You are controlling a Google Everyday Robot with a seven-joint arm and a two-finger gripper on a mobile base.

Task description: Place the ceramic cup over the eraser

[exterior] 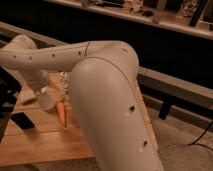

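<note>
The ceramic cup (49,102) is a pale shape on the wooden table (45,142), just left of the orange carrot (61,114). The eraser (22,120) is a flat black block lying on the table to the cup's lower left, a short gap away. My arm (100,85) reaches from the right across the table and bends down at its far left end. The gripper (43,93) sits at that end, right over the cup and partly hiding it. I cannot tell whether it touches the cup.
A small pale object (64,78) stands behind the carrot. A dark shape (7,95) fills the left edge. A long dark rail (175,85) runs behind the table, with shelves (165,17) beyond it. The purple bowl is hidden behind my arm.
</note>
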